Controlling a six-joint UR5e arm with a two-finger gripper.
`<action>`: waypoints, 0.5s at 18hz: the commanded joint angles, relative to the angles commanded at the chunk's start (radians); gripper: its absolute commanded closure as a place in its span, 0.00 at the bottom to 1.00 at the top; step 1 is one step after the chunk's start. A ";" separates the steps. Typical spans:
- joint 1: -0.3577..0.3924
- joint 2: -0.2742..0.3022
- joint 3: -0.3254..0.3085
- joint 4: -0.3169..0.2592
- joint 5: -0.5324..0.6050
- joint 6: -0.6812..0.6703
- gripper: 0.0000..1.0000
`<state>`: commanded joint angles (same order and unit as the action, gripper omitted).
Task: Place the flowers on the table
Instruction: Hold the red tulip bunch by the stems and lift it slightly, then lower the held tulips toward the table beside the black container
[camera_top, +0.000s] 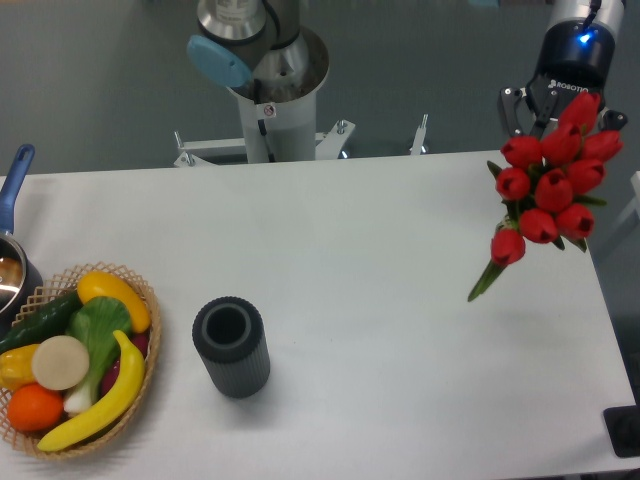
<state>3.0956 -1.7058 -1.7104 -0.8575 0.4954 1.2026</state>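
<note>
One fixed view here, looking down on the white bench (400, 300), smooth and matte, by far the biggest thing in shot. Up at the far right corner hangs the gripper (556, 106), blue light glowing on its wrist, and bunched right in front of it are the flowers (552, 185): glossy red tulip buds, rounded and tight, with a green leaf tip poking down-left toward the bench. The fingers are mostly hidden behind the buds; the bunch is plainly off the surface and I judge the fingers are closed on the stems, though the contact itself is not visible.

So where does the task stand? The flowers are carried but not yet down, hanging above the bench's right end with open white surface beneath. What is left, as I read it: lower, release, back away.

Elsewhere, a dark ribbed cylinder (232, 346) stands upright with a hollow mouth, centre-left. A woven wicker basket (140, 345) at the left edge holds smooth fruit and vegetables, well apart from the flowers. A blue-handled pot (12, 225) peeks in at far left.
</note>
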 joint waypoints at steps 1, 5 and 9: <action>-0.002 0.002 -0.001 0.000 0.020 0.002 0.65; -0.014 0.005 0.000 0.002 0.207 0.002 0.65; -0.023 0.002 -0.015 0.000 0.284 0.026 0.64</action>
<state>3.0726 -1.7042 -1.7257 -0.8575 0.7792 1.2287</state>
